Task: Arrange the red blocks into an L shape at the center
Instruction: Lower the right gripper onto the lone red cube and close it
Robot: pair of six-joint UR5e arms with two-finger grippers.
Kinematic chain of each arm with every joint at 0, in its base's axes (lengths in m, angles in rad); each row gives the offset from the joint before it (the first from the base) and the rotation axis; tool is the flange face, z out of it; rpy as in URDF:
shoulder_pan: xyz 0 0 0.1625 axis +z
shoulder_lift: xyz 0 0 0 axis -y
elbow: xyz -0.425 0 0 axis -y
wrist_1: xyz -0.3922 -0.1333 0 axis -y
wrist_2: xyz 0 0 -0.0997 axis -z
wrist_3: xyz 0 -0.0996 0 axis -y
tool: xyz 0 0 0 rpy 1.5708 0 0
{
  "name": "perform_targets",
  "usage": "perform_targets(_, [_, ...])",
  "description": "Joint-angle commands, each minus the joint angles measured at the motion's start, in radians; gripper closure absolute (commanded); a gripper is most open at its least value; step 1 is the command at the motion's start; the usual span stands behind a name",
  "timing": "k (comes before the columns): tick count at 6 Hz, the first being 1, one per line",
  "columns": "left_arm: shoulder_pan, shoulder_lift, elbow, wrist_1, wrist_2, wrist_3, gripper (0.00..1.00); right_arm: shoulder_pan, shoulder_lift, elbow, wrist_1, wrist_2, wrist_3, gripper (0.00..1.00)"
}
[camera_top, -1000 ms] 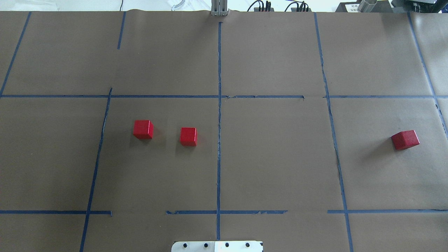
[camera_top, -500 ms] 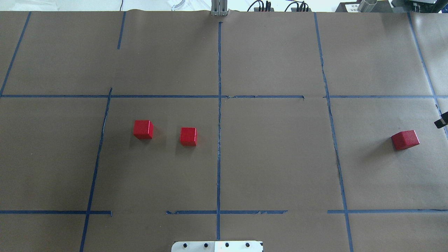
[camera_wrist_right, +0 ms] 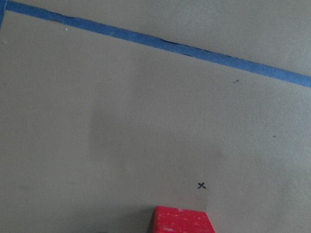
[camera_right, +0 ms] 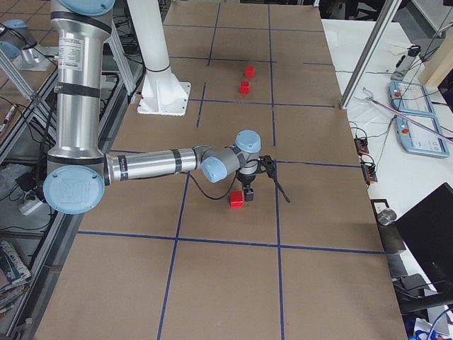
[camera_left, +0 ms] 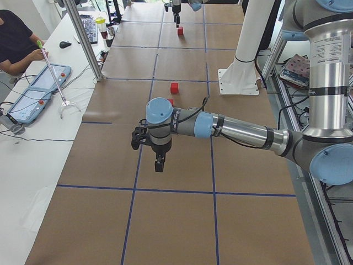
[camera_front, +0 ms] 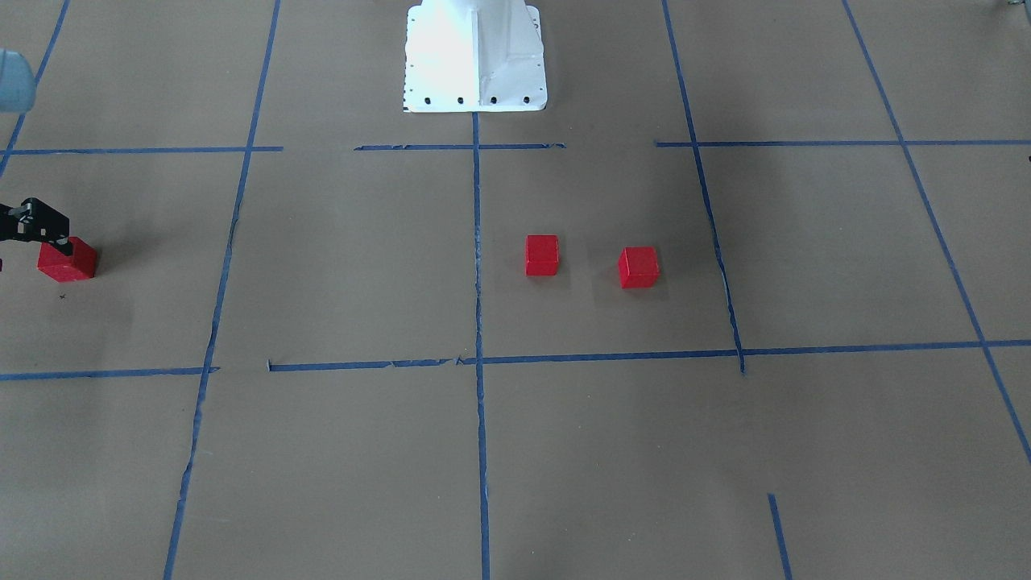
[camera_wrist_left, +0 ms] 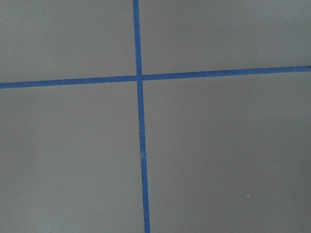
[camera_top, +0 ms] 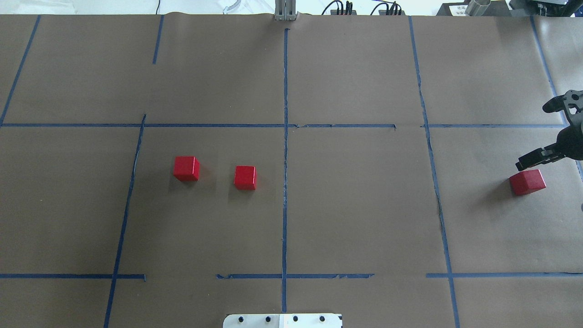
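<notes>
Three blocks [camera_top: 245, 177] are sitting on the counter [camera_top: 355, 205]. The right arm [camera_top: 571, 143] is hovering by one, jaws open. The left arm [camera_left: 231, 128] is stretching out level, its jaws' state unclear.

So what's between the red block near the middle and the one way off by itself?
Just brown paper and two blue tape lines crossing it. The overhead view shows nothing else between the inner red block and the lone red block.

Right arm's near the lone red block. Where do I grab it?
Come straight down and close on two opposite side faces of the lone red block. It lies flat but askew to the tape lines, so turn the right gripper to match.
</notes>
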Motion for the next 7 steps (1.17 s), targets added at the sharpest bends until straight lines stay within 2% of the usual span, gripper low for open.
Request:
perform_targets(1, [-0.002, 0.0, -0.002, 0.0, 0.0, 0.0, 0.0, -0.007, -0.013, -0.019, 0.006, -0.005, 0.008, 0.0])
perform_targets(3, [0.0, 0.035, -0.04, 0.0, 0.0, 0.0, 0.0, -0.01, -0.013, -0.039, 0.004, 0.008, 0.012, 0.0])
perform_targets(6, [0.0, 0.035, -0.047, 0.0, 0.0, 0.0, 0.0, -0.042, -0.012, -0.062, 0.007, 0.031, 0.062, 0.0])
perform_targets(7, [0.0, 0.035, -0.047, 0.0, 0.0, 0.0, 0.0, -0.045, -0.007, -0.066, 0.007, 0.025, 0.06, 0.05])
